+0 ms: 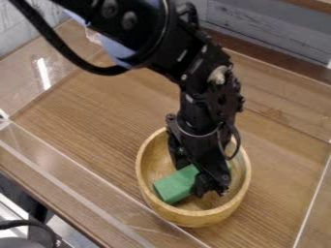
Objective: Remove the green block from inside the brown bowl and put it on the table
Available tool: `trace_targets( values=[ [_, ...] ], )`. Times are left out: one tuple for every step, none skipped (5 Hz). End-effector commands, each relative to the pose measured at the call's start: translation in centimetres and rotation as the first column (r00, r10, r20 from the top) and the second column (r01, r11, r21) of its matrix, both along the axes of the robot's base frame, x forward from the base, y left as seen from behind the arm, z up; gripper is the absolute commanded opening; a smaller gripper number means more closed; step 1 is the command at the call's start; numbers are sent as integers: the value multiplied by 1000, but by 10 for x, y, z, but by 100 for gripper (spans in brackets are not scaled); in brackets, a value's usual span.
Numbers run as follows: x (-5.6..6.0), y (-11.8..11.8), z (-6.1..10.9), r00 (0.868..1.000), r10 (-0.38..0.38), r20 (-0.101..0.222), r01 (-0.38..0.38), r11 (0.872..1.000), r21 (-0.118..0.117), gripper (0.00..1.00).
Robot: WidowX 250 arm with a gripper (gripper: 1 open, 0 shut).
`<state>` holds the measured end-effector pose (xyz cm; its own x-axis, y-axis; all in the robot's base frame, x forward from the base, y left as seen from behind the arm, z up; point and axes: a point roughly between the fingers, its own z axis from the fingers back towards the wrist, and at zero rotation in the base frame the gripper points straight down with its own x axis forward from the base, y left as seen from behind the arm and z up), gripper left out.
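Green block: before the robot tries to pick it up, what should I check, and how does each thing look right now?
1. Block inside the bowl: ok, the green block lies within the brown bowl.
2. Gripper down at the block: ok, the gripper reaches into the bowl, over the block's right part.
3. Block firmly gripped: cannot tell, the fingers hide that end.
4. Bowl resting on the table: ok, it sits on the wooden table.
5. Block out on the table: not ok, it is in the bowl.
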<state>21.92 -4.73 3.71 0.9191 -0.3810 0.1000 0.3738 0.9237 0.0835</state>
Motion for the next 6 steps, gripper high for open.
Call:
trace_targets(
  values=[
    [5,-1,7,1000,4,25,-4,1000,-1,0],
    [5,1,11,1000,8,24,-8,1000,2,0],
    [6,2,13,1000,10,23,-10,1000,3,0],
    [6,3,14,1000,11,22,-11,1000,5,0],
    [6,4,16,1000,13,22,-14,1000,6,0],
    [6,5,18,1000,17,22,-17,1000,7,0]
  ],
)
